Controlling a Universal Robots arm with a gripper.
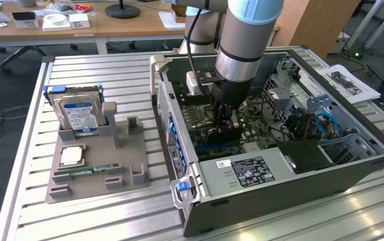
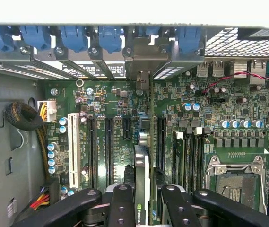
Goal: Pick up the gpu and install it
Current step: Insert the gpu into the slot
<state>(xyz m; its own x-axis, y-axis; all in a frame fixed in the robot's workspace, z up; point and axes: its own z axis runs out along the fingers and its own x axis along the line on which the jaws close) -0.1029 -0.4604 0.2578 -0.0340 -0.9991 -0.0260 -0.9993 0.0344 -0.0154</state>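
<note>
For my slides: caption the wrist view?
Fingers hold the gpu edge-on above the motherboard slots.

End effector (image 1: 226, 120) deep inside the computer case (image 1: 352, 170) (hard drive (image 1: 79, 113) racked alongside).

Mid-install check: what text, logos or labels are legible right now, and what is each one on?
Green logo mark on the gpu edge between the gripper fingers: wording too small to read.
White label on the power supply in the computer case: print too small to read.
Blue label on the hard drive: blurred, unreadable.
Motherboard silkscreen: too small to read.
</note>
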